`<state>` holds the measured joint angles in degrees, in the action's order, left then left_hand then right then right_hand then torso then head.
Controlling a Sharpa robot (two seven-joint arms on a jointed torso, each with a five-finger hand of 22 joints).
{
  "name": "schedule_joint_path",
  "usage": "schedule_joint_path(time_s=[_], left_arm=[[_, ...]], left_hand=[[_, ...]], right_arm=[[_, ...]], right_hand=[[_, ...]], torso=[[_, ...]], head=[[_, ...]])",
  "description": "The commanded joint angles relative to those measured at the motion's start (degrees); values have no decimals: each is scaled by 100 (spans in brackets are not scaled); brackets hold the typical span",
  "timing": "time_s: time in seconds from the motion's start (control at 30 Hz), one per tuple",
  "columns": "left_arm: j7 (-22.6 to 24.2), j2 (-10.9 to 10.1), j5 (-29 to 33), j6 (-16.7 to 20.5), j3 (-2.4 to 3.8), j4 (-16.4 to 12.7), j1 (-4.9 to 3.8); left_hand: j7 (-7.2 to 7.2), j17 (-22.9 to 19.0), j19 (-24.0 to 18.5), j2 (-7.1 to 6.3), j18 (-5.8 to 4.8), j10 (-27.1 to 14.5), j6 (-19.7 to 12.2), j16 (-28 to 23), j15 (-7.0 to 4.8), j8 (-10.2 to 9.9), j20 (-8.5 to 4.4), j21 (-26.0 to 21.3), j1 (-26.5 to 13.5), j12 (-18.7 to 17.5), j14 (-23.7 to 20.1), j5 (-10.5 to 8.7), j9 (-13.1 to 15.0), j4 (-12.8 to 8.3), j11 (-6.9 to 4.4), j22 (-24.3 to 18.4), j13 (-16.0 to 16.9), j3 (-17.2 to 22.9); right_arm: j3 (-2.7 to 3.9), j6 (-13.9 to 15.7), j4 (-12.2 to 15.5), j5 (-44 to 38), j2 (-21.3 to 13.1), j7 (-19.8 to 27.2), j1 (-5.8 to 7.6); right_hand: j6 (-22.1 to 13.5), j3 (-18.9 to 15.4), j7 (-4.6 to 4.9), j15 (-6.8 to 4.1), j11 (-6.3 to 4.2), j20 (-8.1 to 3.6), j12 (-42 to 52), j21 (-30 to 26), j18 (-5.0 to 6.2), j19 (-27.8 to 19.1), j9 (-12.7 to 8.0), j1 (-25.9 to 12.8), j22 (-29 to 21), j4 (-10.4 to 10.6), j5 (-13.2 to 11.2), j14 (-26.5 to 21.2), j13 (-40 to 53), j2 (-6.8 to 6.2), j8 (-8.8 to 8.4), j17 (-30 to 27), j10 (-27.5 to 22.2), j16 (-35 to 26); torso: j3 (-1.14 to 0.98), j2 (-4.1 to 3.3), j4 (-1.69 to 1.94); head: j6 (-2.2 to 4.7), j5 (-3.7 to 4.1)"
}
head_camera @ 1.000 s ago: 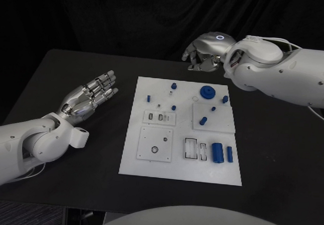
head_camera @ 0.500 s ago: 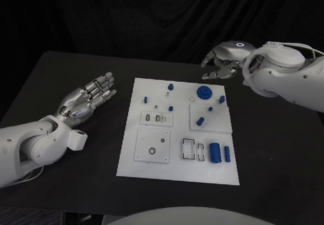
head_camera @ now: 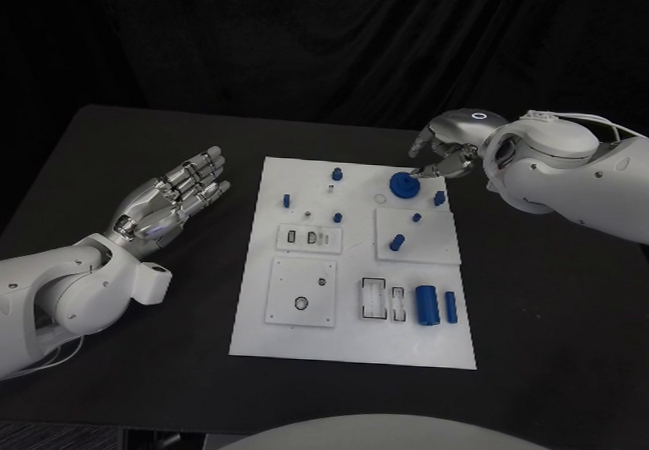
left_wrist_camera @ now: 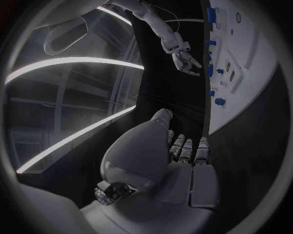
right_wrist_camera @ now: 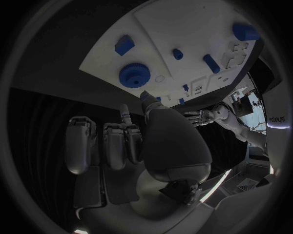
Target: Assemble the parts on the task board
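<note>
Right hand (head_camera: pixel 446 150) fingers curled, holding nothing, just beyond the flat-lying blue gear (head_camera: pixel 406 184); left hand (head_camera: pixel 168 198) fingers straight and close together, empty

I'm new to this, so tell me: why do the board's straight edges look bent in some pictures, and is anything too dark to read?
Head view: the task board keeps straight edges, brightly lit against the black table. Right wrist view: fisheye curves the board's edge; the right hand is dim. Left wrist view: the left hand is dim.
</note>
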<state>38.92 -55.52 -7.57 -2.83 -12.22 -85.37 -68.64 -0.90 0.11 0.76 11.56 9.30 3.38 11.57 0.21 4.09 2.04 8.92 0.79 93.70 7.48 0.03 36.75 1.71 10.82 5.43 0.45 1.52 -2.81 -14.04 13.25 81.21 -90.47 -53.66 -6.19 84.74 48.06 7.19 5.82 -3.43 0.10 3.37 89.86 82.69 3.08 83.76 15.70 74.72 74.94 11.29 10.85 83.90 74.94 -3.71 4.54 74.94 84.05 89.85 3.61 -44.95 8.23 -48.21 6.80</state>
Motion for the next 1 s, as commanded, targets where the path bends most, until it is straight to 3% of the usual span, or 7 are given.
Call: schedule_joint_path(time_s=[0.03, 0.23, 0.33, 0.6, 0.87, 1.0], left_arm=[[856, 7, 24, -84, 4, -10, -11], [854, 5, 24, -92, 4, -11, -11], [851, 7, 24, -97, 4, -12, -11], [833, 23, 24, -123, 4, 10, -11], [804, 43, 24, -159, 4, 29, -10], [803, 46, 24, -166, 4, 31, -10]], left_hand=[[28, -10, 2, 14, -35, 9, -23, -20, 54, -1, 56, -17, -66, -16, -2, -34, -1, 6, 40, -3, -3, 41], [24, -10, 1, 16, -37, 9, -36, -21, 59, -4, 59, -18, -68, -15, -3, -39, -3, 5, 46, -4, -3, 47], [24, -10, 1, 16, -37, 9, -36, -21, 59, -4, 59, -18, -68, -15, -3, -39, -3, 5, 46, -4, -3, 47], [19, -11, 0, 17, -38, 6, -43, -21, 63, -6, 62, -18, -69, -20, -3, -45, -4, 3, 51, -4, -4, 53], [7, -11, -2, 15, -45, -8, -85, -21, 83, -17, 75, -20, -75, -37, -3, -70, -10, -9, 73, -5, -8, 74], [7, -11, -2, 15, -45, -8, -85, -21, 83, -18, 76, -20, -75, -38, -3, -70, -10, -9, 73, -5, -8, 74]], right_arm=[[3, 144, 29, 0, -32, -97, -51], [2, 144, 75, 0, -75, -89, -142], [2, 145, 59, 0, -79, -90, -177], [2, 108, -11, 0, -33, -85, -220], [2, 47, -96, 0, 53, -98, -239], [2, 17, -130, 0, 84, -116, -259]], right_hand=[[91, -4, -1, 51, 48, 3, 14, 74, -96, 107, 35, 37, 927, -31, 39, 610, 1506, -21, 59, 1506, 595, 15], [69, 4, -8, 52, 47, 7, 14, 86, -99, 115, 40, 45, 941, -39, 87, 610, 1506, -19, 40, 1506, 595, 15], [1, 34, 7, 62, 58, 16, 14, 63, -91, 94, 28, 73, 931, -68, 292, 610, 1506, -12, -17, 1506, 595, 15], [-123, 86, 11, 69, 65, 28, 14, -22, -65, 26, -25, 133, 876, -135, 469, 610, 1506, -7, -87, 1506, 595, 15], [-288, 110, -2, 61, 53, 24, 14, -131, -33, -58, -105, 146, 802, -173, 466, 610, 1506, -6, -99, 1506, 595, 15], [-332, 92, 4, 59, 54, 22, 14, -185, -20, -94, -151, 107, 773, -171, 248, 610, 1506, -15, -85, 1506, 595, 15]], torso=[[-1, -1, 16], [12, 2, -1], [13, 3, 2], [18, 8, 3], [6, 8, 5], [3, 5, 5]], head=[[1, 27], [-8, 22], [-8, 21], [-35, 22], [-64, 47], [-74, 41]])
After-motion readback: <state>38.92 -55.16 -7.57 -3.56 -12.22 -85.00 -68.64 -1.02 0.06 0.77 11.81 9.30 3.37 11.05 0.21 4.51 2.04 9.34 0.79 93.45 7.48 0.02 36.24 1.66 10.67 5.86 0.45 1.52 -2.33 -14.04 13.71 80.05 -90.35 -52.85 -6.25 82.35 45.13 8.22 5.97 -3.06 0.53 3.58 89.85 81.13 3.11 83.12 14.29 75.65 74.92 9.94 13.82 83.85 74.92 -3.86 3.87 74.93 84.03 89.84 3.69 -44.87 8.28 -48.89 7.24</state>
